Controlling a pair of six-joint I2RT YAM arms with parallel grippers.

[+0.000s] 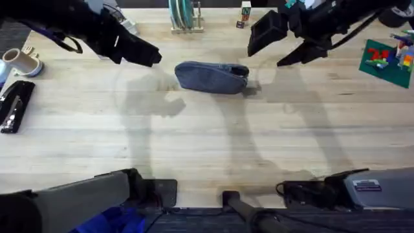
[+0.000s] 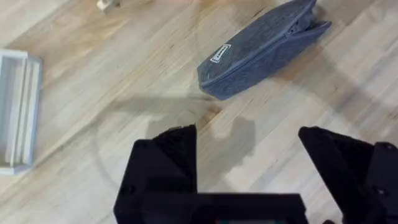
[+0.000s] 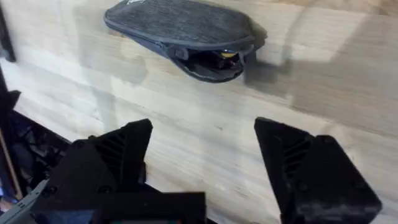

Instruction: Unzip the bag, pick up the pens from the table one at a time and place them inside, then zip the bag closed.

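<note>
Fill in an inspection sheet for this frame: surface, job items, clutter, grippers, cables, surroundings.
Surface: table, light wooden planks, arm shadows on it.
Job items: bag lies flat at centre rear, its right end gaping open; something small and yellowish shows inside, too unclear to name. Pens: nothing seen on the table.
Clutter: stapler and tape roll at left edge; rack at rear; toy bricks on green plate at right.
Grippers: left gripper open, above the table left of the bag; right gripper open, above the table right of the bag. Both empty.
Cables: black cable along the left arm.
Surroundings: dark floor beyond the table, blue cloth at the bottom left.
</note>
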